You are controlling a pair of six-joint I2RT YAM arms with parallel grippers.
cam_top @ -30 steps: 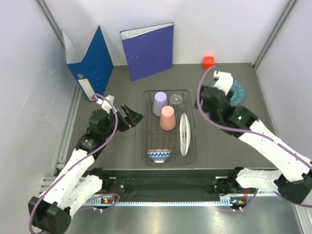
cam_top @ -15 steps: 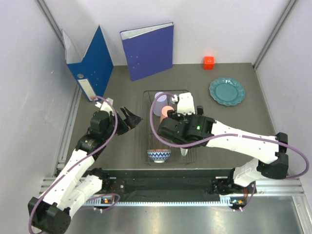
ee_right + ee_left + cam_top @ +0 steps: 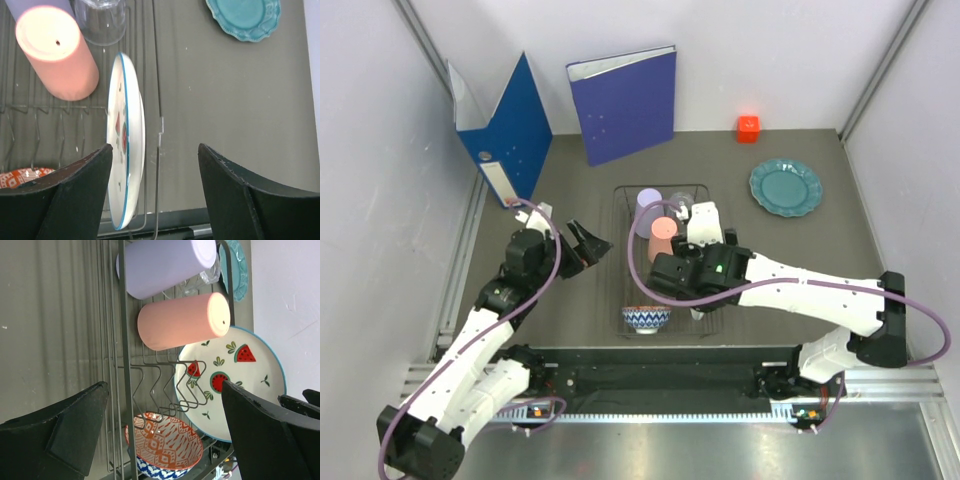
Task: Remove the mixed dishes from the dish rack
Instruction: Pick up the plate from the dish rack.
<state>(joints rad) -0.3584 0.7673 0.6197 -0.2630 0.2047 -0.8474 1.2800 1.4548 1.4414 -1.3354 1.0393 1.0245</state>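
Hovering over the dish rack (image 3: 630,285), the right claw (image 3: 154,150) has its two fingers spread wide and holds nothing. The white plate with red wedge marks (image 3: 125,145) is directly under it, standing on edge in the rack's right-hand slots. The wrist view shows the plate's thin blue-lined rim and a narrow strip of its face. The rim's long axis runs front to back along the rack, and the fingers sit on either side of that line, so closing them would pinch across the plate's thickness. The plate is not centred in the gap: it is closer to the finger on the pink cup (image 3: 57,52) side, and the rack's side wire also lies between the fingers. I judge a small shift toward the cup is needed before the claw descends.

The left claw (image 3: 592,238) is also wide open and empty. It waits just outside the rack's left side, so the right arm is clearly nearer the plate.

Also in the rack are the lavender cup (image 3: 160,265), the clear glass tumbler (image 3: 102,20) and the small blue-white patterned bowl (image 3: 646,318). The teal scalloped plate (image 3: 785,187) already lies on the bench (image 3: 800,240), well apart from the rack.

No dish carries writing, only watermelon pictures on the white plate. The spine label on the blue binder (image 3: 505,130) is too small to read.
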